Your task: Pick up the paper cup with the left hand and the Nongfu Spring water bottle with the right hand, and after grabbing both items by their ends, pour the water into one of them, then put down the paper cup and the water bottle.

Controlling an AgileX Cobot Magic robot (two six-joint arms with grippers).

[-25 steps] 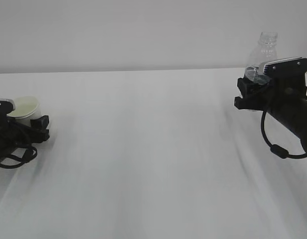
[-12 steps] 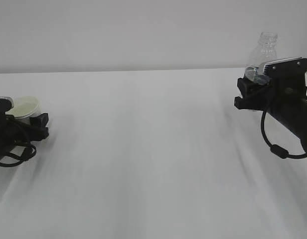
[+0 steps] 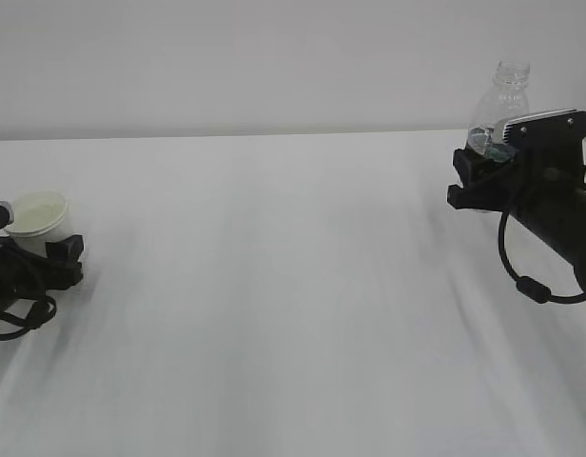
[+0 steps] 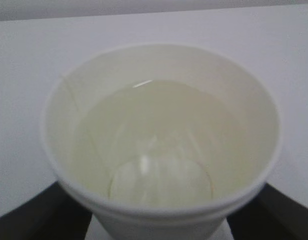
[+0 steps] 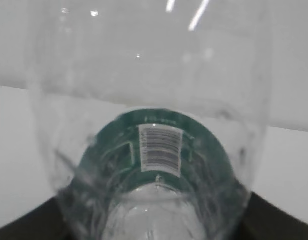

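Left wrist view: water (image 4: 159, 150) is seen poured inside the paper cup (image 4: 161, 145), gripped by the left gripper (image 3: 31, 262); far right of the cup, the Nongfu Spring water bottle (image 3: 507, 100) is clasped in the right gripper (image 3: 488, 157); both remain to be released.

Count: one paper cup (image 3: 38, 221), one water bottle (image 3: 505, 100), two grippers — left (image 3: 31, 267), right (image 3: 493, 171) — on one table (image 3: 274, 286).

A broad white table (image 3: 274, 286) spans the view, meeting a plain pale wall (image 3: 255, 57) behind.
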